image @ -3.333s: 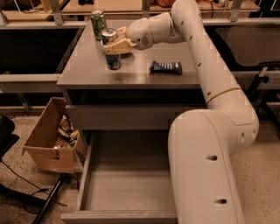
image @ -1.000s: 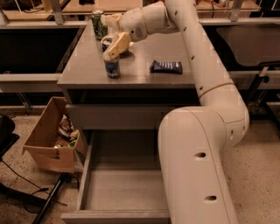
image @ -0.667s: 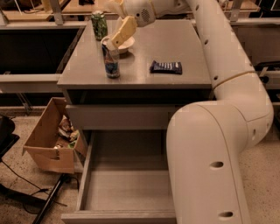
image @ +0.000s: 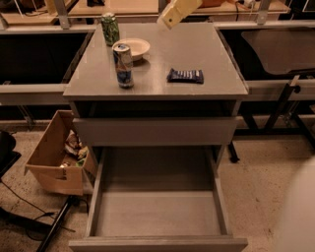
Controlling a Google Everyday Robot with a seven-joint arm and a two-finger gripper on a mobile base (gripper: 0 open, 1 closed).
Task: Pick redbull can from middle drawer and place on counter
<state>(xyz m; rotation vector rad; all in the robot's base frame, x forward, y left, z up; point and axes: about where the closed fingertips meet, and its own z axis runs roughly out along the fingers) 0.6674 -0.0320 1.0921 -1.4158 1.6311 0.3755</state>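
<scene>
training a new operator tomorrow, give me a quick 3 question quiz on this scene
1. True or false: the redbull can lies on its side inside the open drawer.
2. What lies to the right of the redbull can, as the camera sees it, on the counter? A) a dark snack packet B) a spoon C) a sponge
3. Where is the hand?

Key
1. False: it stands upright on the counter, near the front left.
2. A.
3. High above the back of the counter, at the top edge of the view, well apart from the redbull can.
</scene>
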